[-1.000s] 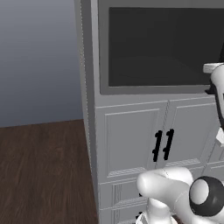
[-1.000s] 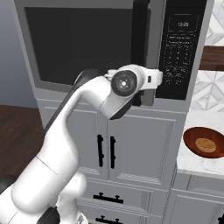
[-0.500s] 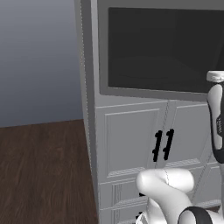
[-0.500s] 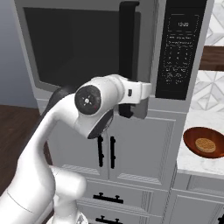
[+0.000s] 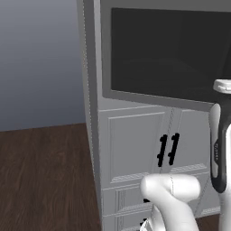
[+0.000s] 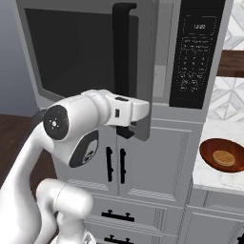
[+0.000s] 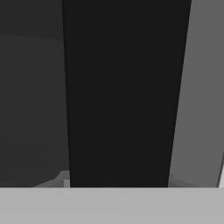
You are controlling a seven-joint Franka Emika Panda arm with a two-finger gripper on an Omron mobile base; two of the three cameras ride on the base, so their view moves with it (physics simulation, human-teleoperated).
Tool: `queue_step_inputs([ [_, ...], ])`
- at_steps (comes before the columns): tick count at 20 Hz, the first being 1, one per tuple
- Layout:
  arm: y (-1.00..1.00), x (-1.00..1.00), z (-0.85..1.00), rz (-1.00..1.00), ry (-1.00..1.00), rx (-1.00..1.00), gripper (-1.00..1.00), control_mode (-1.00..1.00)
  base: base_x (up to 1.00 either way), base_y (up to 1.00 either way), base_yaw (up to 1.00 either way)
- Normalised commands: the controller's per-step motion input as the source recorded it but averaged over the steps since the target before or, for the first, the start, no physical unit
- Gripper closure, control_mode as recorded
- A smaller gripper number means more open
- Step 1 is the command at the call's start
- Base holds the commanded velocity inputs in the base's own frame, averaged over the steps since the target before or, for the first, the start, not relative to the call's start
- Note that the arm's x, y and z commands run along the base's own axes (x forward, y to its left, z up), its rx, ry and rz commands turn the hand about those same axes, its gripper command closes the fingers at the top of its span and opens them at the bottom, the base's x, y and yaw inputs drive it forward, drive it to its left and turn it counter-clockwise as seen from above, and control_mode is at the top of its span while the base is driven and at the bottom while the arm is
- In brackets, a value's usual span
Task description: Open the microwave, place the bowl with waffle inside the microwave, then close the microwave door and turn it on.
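Note:
The microwave (image 6: 190, 57) is built in above grey cabinets, and its keypad panel is on the right. The microwave door (image 6: 71, 52) stands partly swung out, with a gap showing the light inside at its right edge. My gripper (image 6: 129, 131) is shut around the lower end of the long black bar handle (image 6: 123, 47). In the hand view that handle (image 7: 122, 96) is a wide black bar right in front, with grey door frame (image 7: 197, 96) beside it. The reddish-brown bowl (image 6: 223, 155) with the waffle (image 6: 223, 157) sits on the counter at the right. The dark door window (image 5: 167, 49) also faces the left base view.
Grey cabinet doors with short black handles (image 6: 116, 165) (image 5: 168, 150) stand below the microwave, with drawers under them. The marble counter (image 6: 214, 178) lies to the right. Dark wood floor (image 5: 45, 171) spreads to the left of the cabinet column.
The door has swung further out, and its handle has moved left in the right base view. My hand went with it, holding the handle's lower end.

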Motion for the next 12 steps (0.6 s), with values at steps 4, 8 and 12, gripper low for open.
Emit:
queue_step_inputs([
  [4,0.03,-0.45,0.00,0.00,0.12,0.00,1.00,-1.00,0.00,0.00,0.00],
  [8,0.00,0.00,0.00,0.00,0.00,0.00,1.00,-1.00,0.00,0.00,0.00],
  [12,0.00,0.00,0.00,0.00,0.00,0.00,-1.00,-1.00,0.00,0.00,0.00],
])
